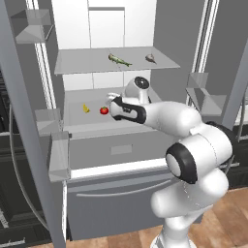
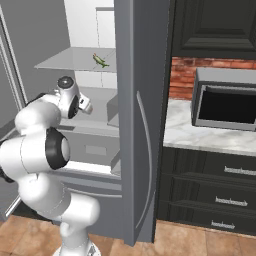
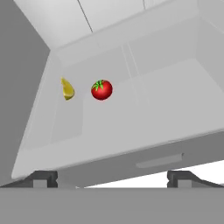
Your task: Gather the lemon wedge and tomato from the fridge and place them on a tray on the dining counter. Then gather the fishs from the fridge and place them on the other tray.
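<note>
Red tomato point(image 3: 102, 89) & lemon wedge point(image 3: 67, 89) sit untouched near left edge of fridge point(image 1: 121, 164) lower shelf, both fishs point(image 1: 119, 60) on upper shelf, gripper point(image 3: 112, 183) jaws wide apart, empty — nothing gathered yet.

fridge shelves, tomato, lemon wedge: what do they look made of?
Shelves: see-through light grey, probably glass or clear plastic; no shine shows.
Tomato: glossy red skin with a pale highlight and green stem top, looks like fresh produce.
Lemon wedge: dull yellow, darker along one edge, likely fruit flesh and rind.
</note>
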You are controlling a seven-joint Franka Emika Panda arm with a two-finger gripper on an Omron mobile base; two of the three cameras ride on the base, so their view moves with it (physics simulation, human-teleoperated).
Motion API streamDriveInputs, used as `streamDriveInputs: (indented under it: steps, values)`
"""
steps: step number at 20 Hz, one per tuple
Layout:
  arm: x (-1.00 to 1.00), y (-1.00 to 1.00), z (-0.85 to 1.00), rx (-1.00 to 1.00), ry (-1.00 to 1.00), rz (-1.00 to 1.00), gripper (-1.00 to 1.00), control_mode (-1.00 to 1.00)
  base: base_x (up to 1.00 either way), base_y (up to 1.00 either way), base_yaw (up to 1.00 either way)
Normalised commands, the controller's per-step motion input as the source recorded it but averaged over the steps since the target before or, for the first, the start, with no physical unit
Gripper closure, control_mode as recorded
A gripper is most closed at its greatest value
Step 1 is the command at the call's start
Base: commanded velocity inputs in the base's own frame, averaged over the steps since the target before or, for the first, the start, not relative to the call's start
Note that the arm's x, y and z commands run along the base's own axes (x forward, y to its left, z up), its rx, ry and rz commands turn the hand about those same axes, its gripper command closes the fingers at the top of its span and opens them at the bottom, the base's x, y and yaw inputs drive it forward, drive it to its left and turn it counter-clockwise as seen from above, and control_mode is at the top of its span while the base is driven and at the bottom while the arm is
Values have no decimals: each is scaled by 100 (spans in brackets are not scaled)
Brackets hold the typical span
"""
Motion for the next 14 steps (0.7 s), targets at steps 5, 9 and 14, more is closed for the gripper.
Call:
streamDriveInputs:
  steps: [5,9,14]
  values:
    - [20,0,-13,-4,0,5,-100,-100,0,0,0]
    - [1,0,-26,-4,0,6,-100,-100,0,0,0]
    - [0,2,-26,-4,-1,6,-100,-100,0,0,0]
